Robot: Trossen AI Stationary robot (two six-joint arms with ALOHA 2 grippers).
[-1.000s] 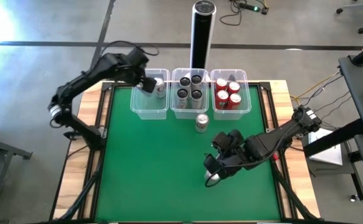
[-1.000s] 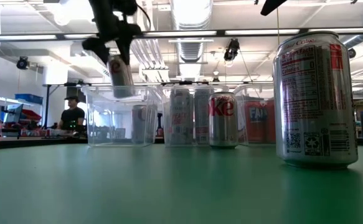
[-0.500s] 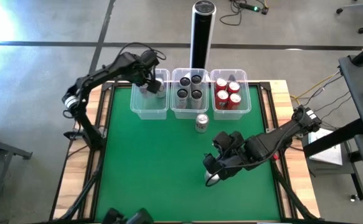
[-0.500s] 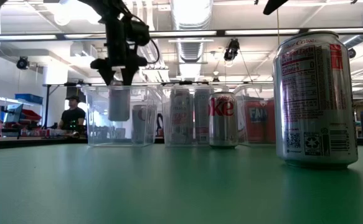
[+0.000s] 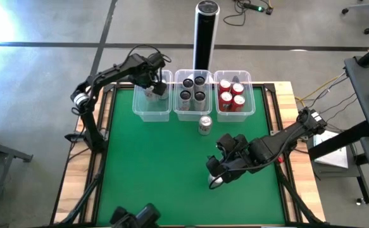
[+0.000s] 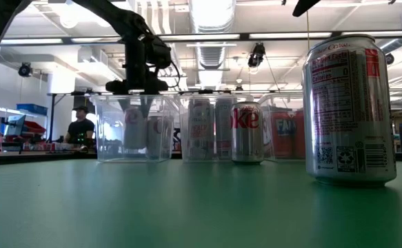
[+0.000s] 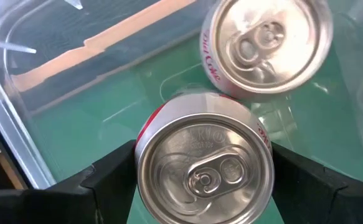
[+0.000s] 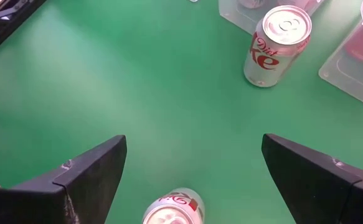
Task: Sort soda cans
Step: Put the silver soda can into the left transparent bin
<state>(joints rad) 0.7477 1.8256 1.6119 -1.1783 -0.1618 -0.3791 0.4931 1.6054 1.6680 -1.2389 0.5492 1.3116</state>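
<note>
A silver-white soda can [image 7: 205,168] stands upright inside the left clear bin [image 5: 151,107], between the fingers of my left gripper [image 5: 154,88], which is shut on it. A second silver can [image 7: 265,46] stands beside it in that bin. My right gripper [image 8: 190,177] hovers open over the table's right middle. Below it a silver can [image 8: 172,211] stands between its fingers, apart from both. Another silver can [image 5: 204,125] stands on the green table in front of the middle bin [image 5: 192,113]. My left gripper pinches the silver can by its upper wall [image 7: 142,140], one finger [image 7: 109,177] on each side. The fingers come from above, pointing down into the left bin. The can is upright, low in the bin [image 6: 135,131]; whether its base rests on the floor, I cannot tell.
The middle bin holds several silver cans [image 5: 192,88] and the right bin [image 5: 233,113] several red ones [image 5: 231,94]. A tall black-and-silver cylinder [image 5: 204,31] stands behind the bins. Open green table lies in front of the left bin and along the near edge.
My left gripper has gone down into the left bin with the silver can, which was tilted above the rim and now stands upright low in the bin beside the other can.
</note>
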